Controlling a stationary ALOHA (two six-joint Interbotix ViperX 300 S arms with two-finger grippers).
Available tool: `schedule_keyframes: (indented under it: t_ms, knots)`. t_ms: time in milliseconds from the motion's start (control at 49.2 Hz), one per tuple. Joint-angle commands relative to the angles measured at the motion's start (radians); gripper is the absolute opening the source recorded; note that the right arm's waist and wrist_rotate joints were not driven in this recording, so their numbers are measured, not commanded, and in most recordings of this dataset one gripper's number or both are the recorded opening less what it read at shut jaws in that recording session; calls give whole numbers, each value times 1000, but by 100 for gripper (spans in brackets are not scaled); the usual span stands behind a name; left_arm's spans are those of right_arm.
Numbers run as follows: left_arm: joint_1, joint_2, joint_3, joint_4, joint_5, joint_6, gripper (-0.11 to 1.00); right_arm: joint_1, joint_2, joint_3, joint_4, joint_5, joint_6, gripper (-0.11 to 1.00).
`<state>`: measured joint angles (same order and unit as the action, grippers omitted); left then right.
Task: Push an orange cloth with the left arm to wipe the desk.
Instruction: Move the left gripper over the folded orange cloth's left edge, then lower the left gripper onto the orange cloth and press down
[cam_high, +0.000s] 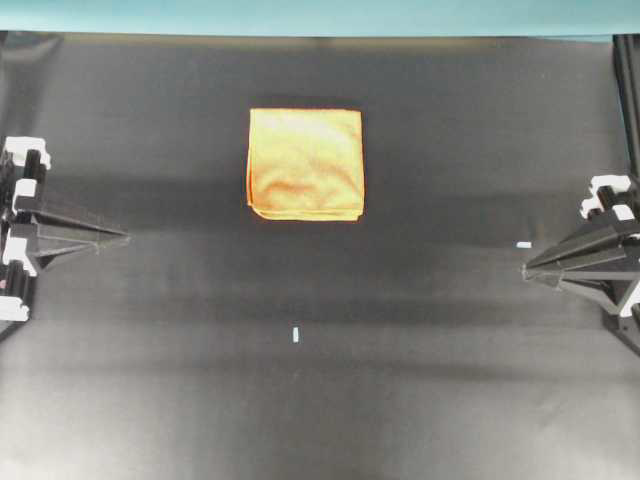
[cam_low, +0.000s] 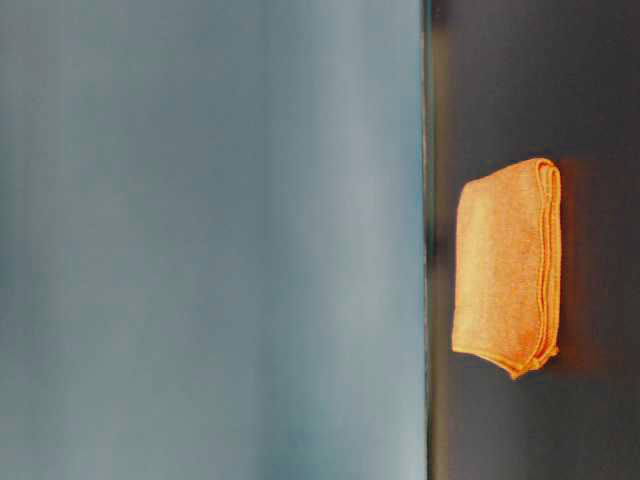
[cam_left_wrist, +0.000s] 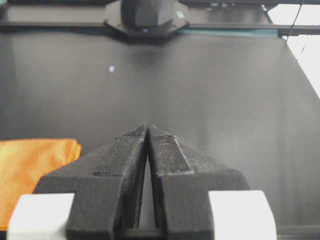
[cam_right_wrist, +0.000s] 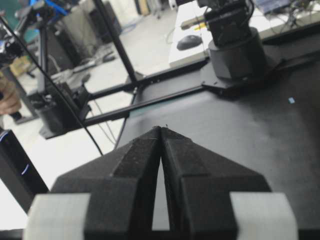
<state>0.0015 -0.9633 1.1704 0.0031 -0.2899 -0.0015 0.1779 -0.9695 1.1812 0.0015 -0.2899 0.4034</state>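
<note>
The orange cloth (cam_high: 305, 163) lies folded and flat on the black desk (cam_high: 420, 400), towards the far middle. It also shows in the table-level view (cam_low: 505, 265) and at the lower left of the left wrist view (cam_left_wrist: 30, 170). My left gripper (cam_high: 125, 237) is a black wedge with white blocks at the left edge, shut and empty (cam_left_wrist: 147, 125), well apart from the cloth. My right gripper (cam_high: 525, 270) is the same kind of wedge at the right edge, shut and empty (cam_right_wrist: 161, 128). No white-tipped pincer gripper shows in any view.
A teal strip (cam_high: 320, 15) runs along the desk's far edge. Small white tape marks sit at the front middle (cam_high: 296, 335) and near the right gripper (cam_high: 523, 244). An arm base (cam_left_wrist: 145, 15) stands opposite each gripper; the other base (cam_right_wrist: 230, 45) shows in the right wrist view.
</note>
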Motion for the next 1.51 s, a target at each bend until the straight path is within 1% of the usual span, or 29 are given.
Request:
schedule_keyframes:
  t_ms: [0, 61, 122, 244, 386, 529, 651, 834, 895, 936, 1017, 1119, 1159, 1200, 1241, 1383, 1485]
  knots:
    - [40, 46, -17, 40, -11, -3, 6, 0, 14, -8, 0, -8, 0, 3]
    - [71, 95, -25, 40, -18, -3, 6, -2, 14, 2, 0, -2, 0, 5]
    - [100, 146, -32, 40, -37, 0, 0, 0, 14, 3, 0, 14, 0, 0]
    - [163, 262, -52, 41, -97, 8, 0, 0, 12, 8, 0, 52, 0, 0]
    - [218, 417, -110, 41, -137, 9, 0, 0, 9, 8, 0, 67, 2, 0]
    - [264, 595, -195, 41, -172, 9, 0, 0, 9, 11, 0, 69, 0, 0]
    - [293, 747, -288, 40, -189, 11, 0, 0, 9, 15, 0, 69, 2, 0]
    - [330, 919, -426, 40, -192, 34, 1, 0, 6, 25, 2, 78, 0, 0]
    - [341, 962, -454, 41, -192, 35, 6, -2, 5, 25, 2, 84, 0, 0]
    - [350, 988, -471, 40, -195, 35, 13, 0, 5, 25, 0, 87, 0, 0]
    - [364, 1042, -499, 41, -210, 34, 36, -2, 3, 26, 0, 92, 0, 0]
    - [379, 1108, -528, 41, -247, 34, 66, 0, 3, 32, 0, 92, 0, 0]
    - [390, 1132, -538, 41, -258, 32, 77, 0, 3, 37, 0, 92, 0, 0]
    - [399, 1157, -551, 41, -262, 28, 84, 0, 3, 38, 2, 91, 0, 0]
    - [408, 1180, -561, 41, -268, 26, 87, 0, 3, 40, 2, 91, 2, 0]
    - [428, 1259, -601, 40, -268, 25, 79, 0, 3, 43, 5, 91, 0, 0]
    - [428, 1307, -621, 41, -264, 25, 80, 0, 3, 44, 5, 92, 0, 0]
